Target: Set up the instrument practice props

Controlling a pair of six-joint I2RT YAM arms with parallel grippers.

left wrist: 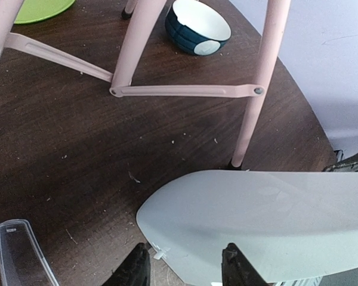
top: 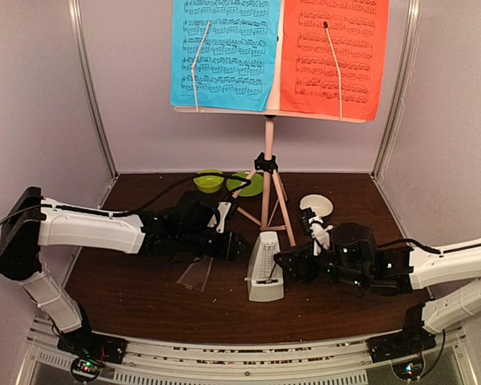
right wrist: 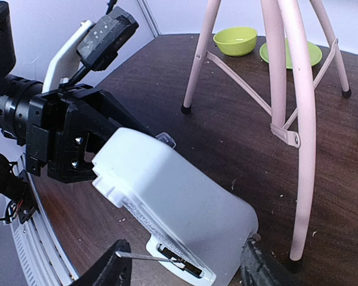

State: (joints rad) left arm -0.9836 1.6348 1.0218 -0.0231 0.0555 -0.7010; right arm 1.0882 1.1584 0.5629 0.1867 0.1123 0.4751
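Left gripper (left wrist: 185, 265): fingers parted, holding nothing, tips right at the sloping side of the cream pyramid metronome (top: 266, 269); can't tell if they touch. Right gripper (right wrist: 188, 262): spread wide, straddling the metronome from the right, its left finger clear of the casing, nothing clamped.

Metronome stands on its base near the middle of the dark wood bench (top: 144, 297), toward the near edge, just in front of the stand's feet. Front face uncovered, thin metal pendulum rod showing low down. No brand legible.

Its clear plastic cover (top: 196, 273) lies flat on the bench just left of it, under the left arm.

Pale pink tripod music stand (top: 268, 148) upright at mid-bench toward the far edge. Blue sheet of printed music (top: 224, 52) on the desk's left half, red sheet (top: 333, 56) on the right, edges meeting, a thin arm across each. Staves of notes visible, print too small to read.

Green bowl (top: 208, 181) and green plate (top: 252, 184) behind the stand by the far edge; white-and-dark bowl (top: 317, 207) right of the legs.
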